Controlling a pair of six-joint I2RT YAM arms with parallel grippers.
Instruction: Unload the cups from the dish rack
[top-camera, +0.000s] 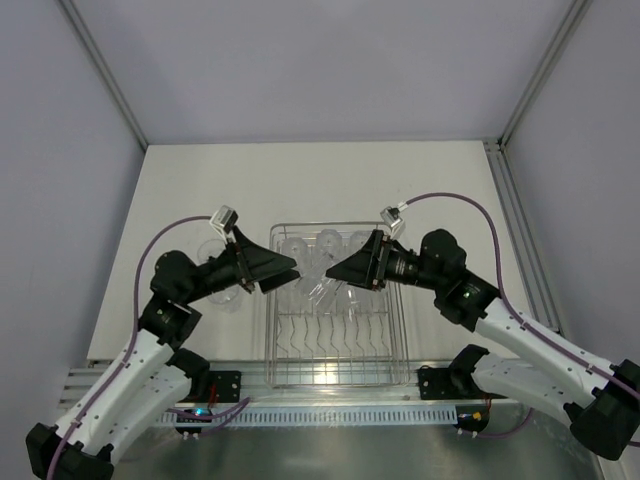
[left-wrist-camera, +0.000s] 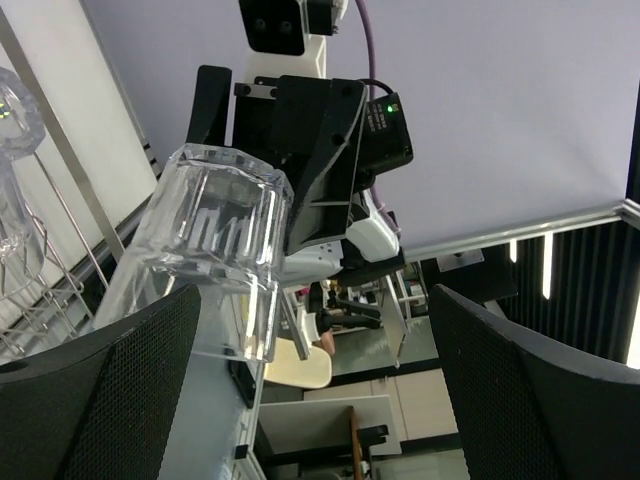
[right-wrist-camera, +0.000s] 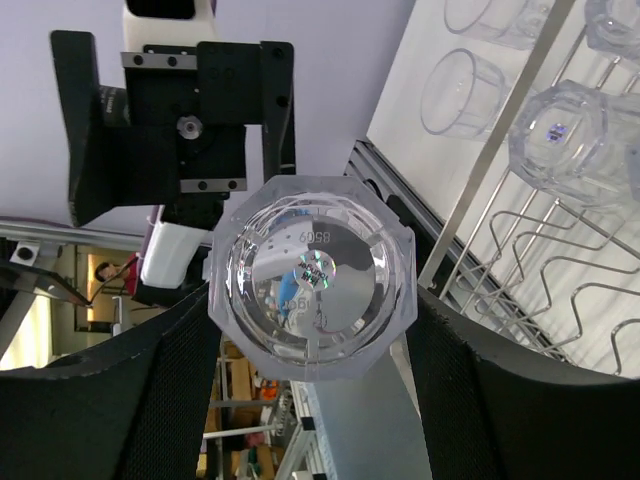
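Right wrist | clear faceted cup (right-wrist-camera: 311, 275) | right fingers (right-wrist-camera: 170, 400) pinching it | left fingers (left-wrist-camera: 100, 400) spread

White-black arms (top-camera: 130, 370), apparently purple cables (top-camera: 447, 195)

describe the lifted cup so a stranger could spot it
Find the dish rack at the table's near edge, with the left gripper and right gripper facing each other above it. The cup is clamped in the right one, clear of the wires, unlike the other cups resting in the rack.
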